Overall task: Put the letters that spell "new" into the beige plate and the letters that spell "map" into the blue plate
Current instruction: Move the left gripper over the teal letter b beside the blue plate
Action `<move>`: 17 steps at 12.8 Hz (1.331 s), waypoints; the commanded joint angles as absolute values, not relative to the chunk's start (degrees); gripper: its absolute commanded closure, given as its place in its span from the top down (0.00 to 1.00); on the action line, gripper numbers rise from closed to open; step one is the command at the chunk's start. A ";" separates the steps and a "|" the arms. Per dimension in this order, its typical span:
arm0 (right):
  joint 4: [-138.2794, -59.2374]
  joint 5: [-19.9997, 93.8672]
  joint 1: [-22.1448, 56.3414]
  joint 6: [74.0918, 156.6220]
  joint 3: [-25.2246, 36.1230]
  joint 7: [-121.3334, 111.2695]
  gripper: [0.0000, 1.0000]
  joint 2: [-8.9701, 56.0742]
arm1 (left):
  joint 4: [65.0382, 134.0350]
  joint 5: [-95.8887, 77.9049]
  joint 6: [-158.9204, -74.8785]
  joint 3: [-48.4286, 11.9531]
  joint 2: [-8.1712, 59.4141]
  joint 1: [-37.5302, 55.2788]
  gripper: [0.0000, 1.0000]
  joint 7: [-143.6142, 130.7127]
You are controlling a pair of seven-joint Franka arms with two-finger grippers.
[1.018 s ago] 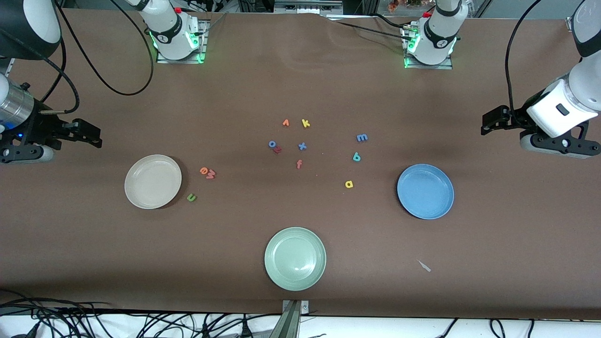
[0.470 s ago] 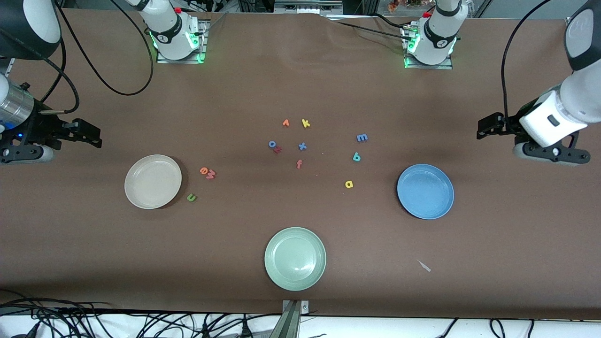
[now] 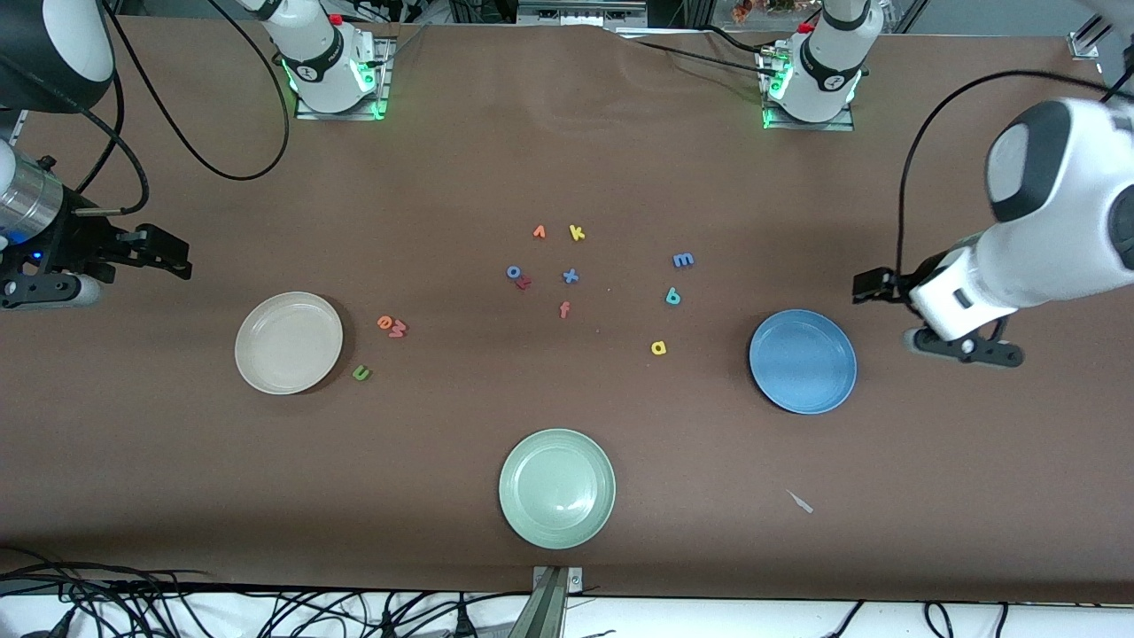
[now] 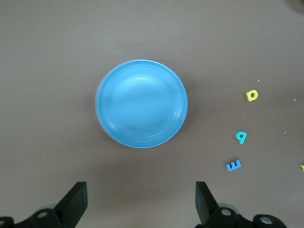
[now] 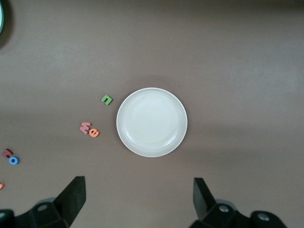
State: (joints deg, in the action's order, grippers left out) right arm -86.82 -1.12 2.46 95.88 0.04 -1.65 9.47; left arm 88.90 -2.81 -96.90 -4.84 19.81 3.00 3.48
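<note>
The left gripper (image 3: 873, 288) hangs wide open and empty over bare table just beside the blue plate (image 3: 803, 361), at the left arm's end. The blue m (image 3: 683, 260), teal p (image 3: 673, 296) and yellow a (image 3: 658, 347) lie near that plate, toward the middle. The right gripper (image 3: 168, 252) waits, open and empty, at its own end; the beige plate (image 3: 288, 342) sits close by, with the orange e (image 3: 384, 322), red w (image 3: 398, 330) and green n (image 3: 361, 373) just beside it.
</note>
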 commanded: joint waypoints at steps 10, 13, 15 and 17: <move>-85.52 -1.05 2.64 95.36 -0.35 -0.79 1.00 9.67 | 90.41 -3.60 -110.02 -5.89 37.52 21.97 1.00 -23.02; -85.52 -1.05 2.64 95.36 -0.35 -0.88 1.00 9.67 | 95.80 -3.26 -117.51 -6.59 37.09 22.68 1.00 -23.55; -85.52 -1.14 2.72 95.36 -0.35 -0.88 1.00 9.67 | 96.06 -2.99 -117.51 -6.59 37.18 22.76 1.00 -23.55; -85.52 -1.14 2.90 95.36 -0.35 -0.88 1.00 9.67 | 95.98 -2.99 -117.68 -6.59 37.09 22.33 1.00 -23.38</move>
State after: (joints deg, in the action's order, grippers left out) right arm -86.66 -1.12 2.61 95.88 -0.22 -1.65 9.45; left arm 95.09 -2.83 -117.11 -6.68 38.41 22.52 -22.96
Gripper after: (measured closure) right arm 0.000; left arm 0.000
